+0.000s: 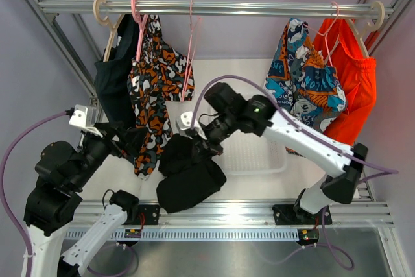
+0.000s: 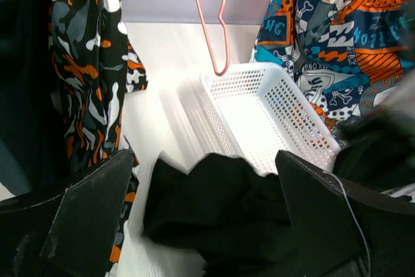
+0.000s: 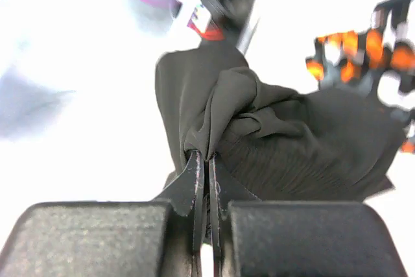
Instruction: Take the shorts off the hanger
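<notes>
The only writing we can read is on the blue patterned shorts (image 2: 337,43) at the right of the rail (image 1: 259,8). The letters "NG" are clear. The other words in the print are broken up by folds and we cannot make them out. We see no brand tag on any garment.

The right wrist view is blurred beyond the cloth, so the camouflage shorts (image 1: 155,89) show there only as orange and white smears. The left wrist view cuts off the navy shorts (image 1: 113,89) and the orange shorts (image 1: 353,82) at its edges.

The right end effector (image 3: 203,160) is closed, pinching a gathered fold of the black shorts (image 1: 188,176) between its fingertips. The rest of the garment is bunched low over the bench (image 2: 162,95), near its front edge and just beside the white basket (image 2: 259,115). An empty pink hanger (image 2: 220,71) hangs above them.

The left end effector (image 2: 203,167) has its jaws spread wide and grips nothing. The black shorts lie just ahead of its fingers. We cannot tell whether it touches them. The camouflage shorts hang close on its left.
</notes>
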Controlling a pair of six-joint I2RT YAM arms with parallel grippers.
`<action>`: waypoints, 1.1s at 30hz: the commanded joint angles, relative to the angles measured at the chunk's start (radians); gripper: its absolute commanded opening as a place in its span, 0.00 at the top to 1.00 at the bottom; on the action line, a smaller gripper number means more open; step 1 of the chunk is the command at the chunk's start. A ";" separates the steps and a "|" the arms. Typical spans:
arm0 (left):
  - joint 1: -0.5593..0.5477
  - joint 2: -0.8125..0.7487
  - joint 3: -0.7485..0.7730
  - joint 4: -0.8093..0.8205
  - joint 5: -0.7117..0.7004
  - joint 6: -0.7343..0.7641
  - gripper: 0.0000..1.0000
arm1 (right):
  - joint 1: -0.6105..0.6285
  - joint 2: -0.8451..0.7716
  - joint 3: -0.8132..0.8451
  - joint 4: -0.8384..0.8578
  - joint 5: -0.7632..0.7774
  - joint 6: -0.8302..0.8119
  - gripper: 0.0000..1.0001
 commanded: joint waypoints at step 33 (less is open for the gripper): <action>0.005 0.117 0.093 0.147 0.024 0.100 0.02 | -0.814 -0.347 0.100 0.258 -0.146 0.346 1.00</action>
